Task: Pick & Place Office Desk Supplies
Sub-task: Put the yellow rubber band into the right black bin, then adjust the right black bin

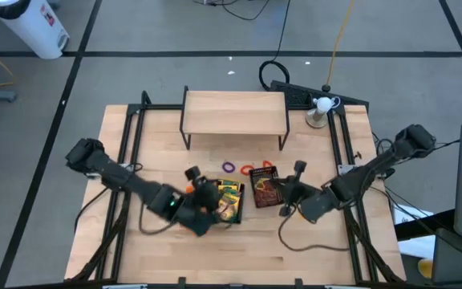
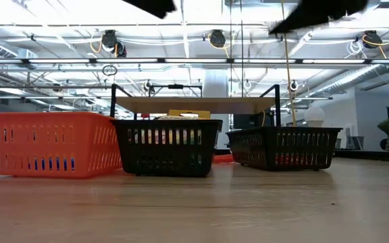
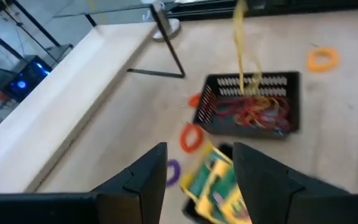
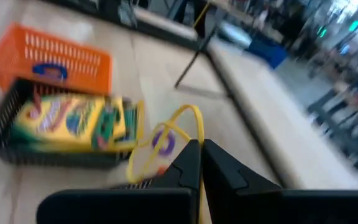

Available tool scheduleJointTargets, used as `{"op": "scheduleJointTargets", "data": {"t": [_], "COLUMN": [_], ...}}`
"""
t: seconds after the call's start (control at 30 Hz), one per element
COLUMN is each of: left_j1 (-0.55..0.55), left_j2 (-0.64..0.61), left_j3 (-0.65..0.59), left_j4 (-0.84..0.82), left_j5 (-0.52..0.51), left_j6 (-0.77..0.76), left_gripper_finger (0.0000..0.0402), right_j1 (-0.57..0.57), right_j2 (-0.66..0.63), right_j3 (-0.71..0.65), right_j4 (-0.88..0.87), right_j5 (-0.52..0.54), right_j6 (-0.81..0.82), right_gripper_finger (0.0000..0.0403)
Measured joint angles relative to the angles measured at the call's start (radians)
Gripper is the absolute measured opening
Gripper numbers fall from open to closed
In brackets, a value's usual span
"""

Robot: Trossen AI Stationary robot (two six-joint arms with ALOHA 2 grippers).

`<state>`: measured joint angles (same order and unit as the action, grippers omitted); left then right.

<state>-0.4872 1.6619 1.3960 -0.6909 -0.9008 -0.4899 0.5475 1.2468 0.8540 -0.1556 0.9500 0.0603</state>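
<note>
Three mesh trays stand in a row mid-table: an orange one point(image 4: 55, 59), a black one point(image 4: 17, 146) holding yellow-and-green crayon boxes point(image 4: 67, 121), and a black one point(image 3: 253, 102) holding a tangle of rubber bands point(image 3: 257, 112). My left gripper point(image 3: 197, 171) hovers open above the crayon boxes point(image 3: 216, 186), touching nothing. My right gripper point(image 4: 201, 155) is above the rubber-band tray, shut on a yellow rubber band point(image 3: 240, 43). Purple point(image 1: 229, 167), red point(image 1: 247, 167) and orange point(image 3: 323, 59) bands lie loose on the table. My right gripper pinches the yellow rubber band at its upper end point(image 4: 196, 121) between its two shut fingertips. The band is drawn out long below the fingers. Its lower end point(image 3: 253, 93) reaches down among the other bands in the black tray.
A low wooden shelf on black legs point(image 1: 235, 112) stands behind the trays, with a small white lamp-like stand point(image 1: 321, 108) at the far right. Black rails point(image 1: 131, 136) run along both table sides. Bare wood lies along the near edge point(image 1: 239, 257).
</note>
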Motion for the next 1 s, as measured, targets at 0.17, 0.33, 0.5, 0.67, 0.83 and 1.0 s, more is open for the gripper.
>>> {"op": "scheduleJointTargets", "data": {"t": [0.17,0.33,0.5,0.67,0.83,1.0], "left_j1": [0.126,0.203,0.243,0.286,0.329,0.368], "left_j2": [0.000,0.000,0.000,0.000,0.000,0.000], "left_j3": [0.000,0.000,0.000,0.000,0.000,0.000], "left_j4": [0.068,0.059,0.085,0.213,0.366,0.500], "left_j5": [0.083,0.187,0.170,0.170,0.211,0.286], "left_j6": [0.036,0.025,0.086,0.218,0.384,0.522], "left_gripper_finger": [0.0184,0.0184,0.0184,0.0184,0.0184,0.0184], "right_j1": [-0.089,-0.194,-0.260,-0.267,-0.267,-0.267], "right_j2": [-0.036,-0.059,-0.061,-0.061,-0.061,-0.060], "right_j3": [-0.162,-0.267,-0.349,-0.372,-0.372,-0.372], "right_j4": [0.047,0.108,0.181,0.322,0.419,0.398], "right_j5": [-0.120,-0.358,-0.656,-0.692,-0.692,-0.692], "right_j6": [0.084,0.153,0.237,0.241,0.221,0.237], "right_gripper_finger": [0.0000,0.0000,0.0018,0.0077,0.0132,0.0155]}}
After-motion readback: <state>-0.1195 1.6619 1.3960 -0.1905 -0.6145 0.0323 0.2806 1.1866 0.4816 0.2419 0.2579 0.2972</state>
